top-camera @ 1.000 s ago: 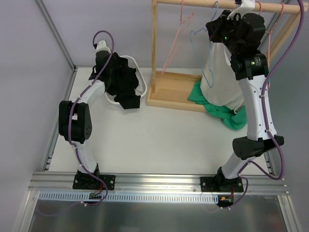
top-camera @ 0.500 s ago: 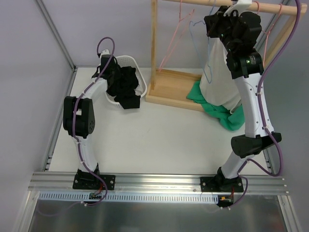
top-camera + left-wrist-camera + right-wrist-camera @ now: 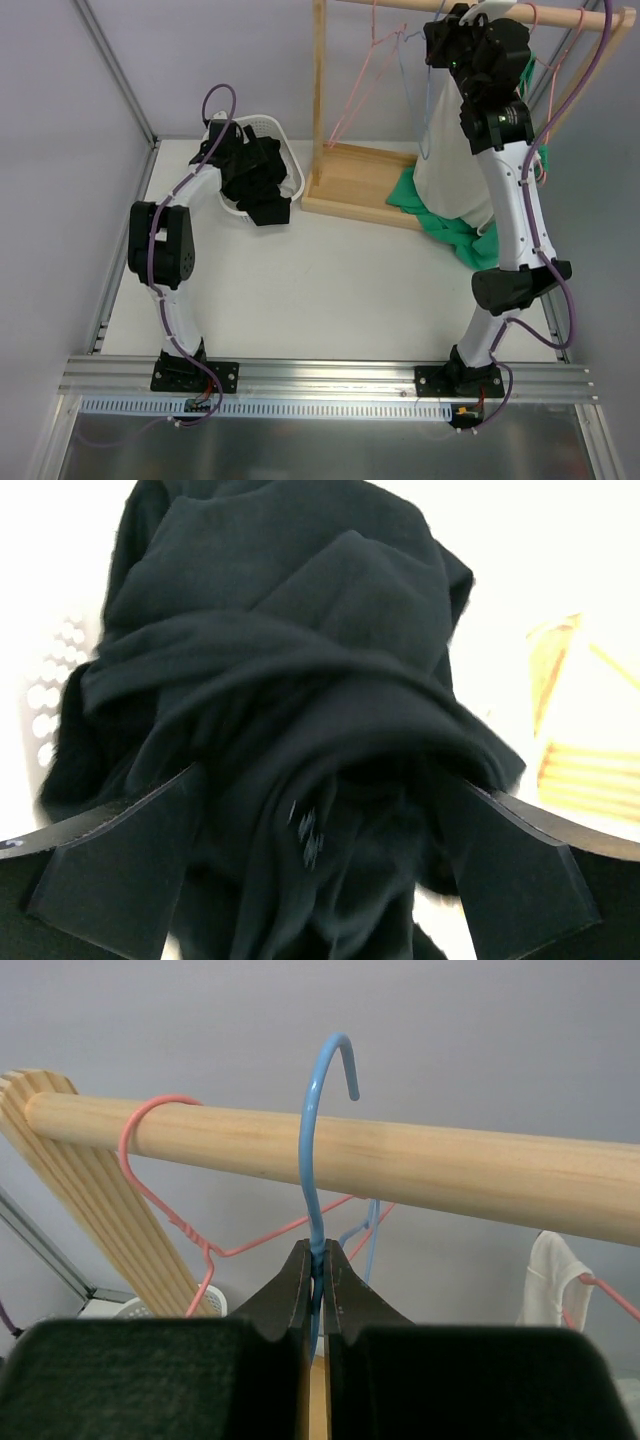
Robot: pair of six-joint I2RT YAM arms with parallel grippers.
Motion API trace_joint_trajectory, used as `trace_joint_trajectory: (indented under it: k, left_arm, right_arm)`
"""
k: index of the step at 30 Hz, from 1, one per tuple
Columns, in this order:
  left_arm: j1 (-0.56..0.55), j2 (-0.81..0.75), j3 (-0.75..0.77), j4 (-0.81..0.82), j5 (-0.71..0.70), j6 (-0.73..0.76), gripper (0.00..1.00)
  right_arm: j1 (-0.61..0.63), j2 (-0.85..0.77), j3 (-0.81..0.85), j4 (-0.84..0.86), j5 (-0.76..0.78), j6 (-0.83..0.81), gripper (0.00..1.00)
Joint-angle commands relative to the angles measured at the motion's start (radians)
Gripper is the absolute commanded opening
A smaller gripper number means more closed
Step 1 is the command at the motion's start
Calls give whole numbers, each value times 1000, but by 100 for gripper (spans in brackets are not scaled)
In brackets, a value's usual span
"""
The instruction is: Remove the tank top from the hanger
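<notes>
1. Two arms stand at the near edge of the desk [image 3: 320,290]. The left hand [image 3: 330,810] is down in the white basket [image 3: 272,122] at the far left. The right hand [image 3: 318,1260] is raised to the wooden rail [image 3: 500,1170] of the rack [image 3: 360,185].
2. Left hand: the fingers stand wide apart. Black cloth [image 3: 300,650] lies between and beyond them, unclamped. In the overhead view the hand is hard to separate from the cloth.
3. Right hand: the fingers are pressed together on the neck of the blue hanger [image 3: 308,1150], just below its hook. The hook rises in front of the rail; whether it bears on the rail cannot be told. The hanger's lower frame shows to the left of the hand in the overhead view.
4. Tank top [image 3: 455,160]: one, white, hanging below the right hand over the rack base. Its top and straps are hidden behind the right arm in the overhead view, so the hanger that carries it cannot be identified.
5. In the right wrist view a strip of white cloth shows low at the right, beside a pink wire cut off by the frame edge. Whether it is the same garment cannot be told.
6. Counts: one basket, one rack, one blue hanger, one green cloth [image 3: 455,235] lying partly on the rack base and partly on the desk. One pink hanger [image 3: 150,1110] is hooked over the rail left of the blue one. The pieces of black cloth cannot be counted.
</notes>
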Motion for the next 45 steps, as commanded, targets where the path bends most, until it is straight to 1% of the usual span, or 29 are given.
trace_joint_trajectory:
  k: [1, 5, 8, 12, 21, 26, 27, 28, 31, 36, 37, 40, 42, 43, 45]
  left_arm:
    - [0, -180, -16, 4, -14, 32, 99]
    - [-3, -297, -38, 3, -19, 52, 99]
    - [-17, -415, -66, 3, -32, 52, 99]
    - [-50, -497, -87, 4, -40, 54, 99]
    - [-136, -626, -93, 6, -60, 116, 99]
    - [-170, -662, -93, 4, -75, 164, 99]
    - [-172, -666, -95, 4, -80, 176, 99]
    - [-172, -671, -99, 6, -82, 179, 99]
    - [-172, -688, -90, 7, -62, 190, 99]
    - [-198, -697, -52, 6, -39, 228, 99]
    - [-205, -697, -46, 7, -39, 247, 99]
    - [-239, -690, -17, 7, -43, 287, 99]
    - [-257, -683, -7, 6, -49, 294, 99]
    - [-262, -682, -4, 7, -49, 296, 99]
    - [-271, -680, 10, 9, -46, 300, 99]
  right_arm:
    - [7, 23, 55, 61, 34, 3, 0]
    - [16, 44, 65, 61, 43, 2, 0]
    - [36, 50, 60, 61, 51, -9, 0]
    - [59, 61, 60, 67, 57, -10, 0]
    - [111, 92, 69, 84, 75, -3, 0]
    - [140, 110, 77, 91, 93, 11, 1]
    - [143, 113, 82, 93, 100, 10, 10]
    - [148, 110, 82, 93, 110, 11, 15]
    - [152, 89, 71, 91, 141, 2, 22]
    - [151, 9, 42, 70, 172, -33, 26]
    - [151, -12, 30, 56, 175, -30, 29]
    - [151, -97, -49, 38, 193, -23, 35]
    - [149, -158, -112, 30, 218, -18, 38]
    - [151, -178, -130, 19, 219, -17, 41]
    - [151, -235, -176, 4, 239, -17, 45]
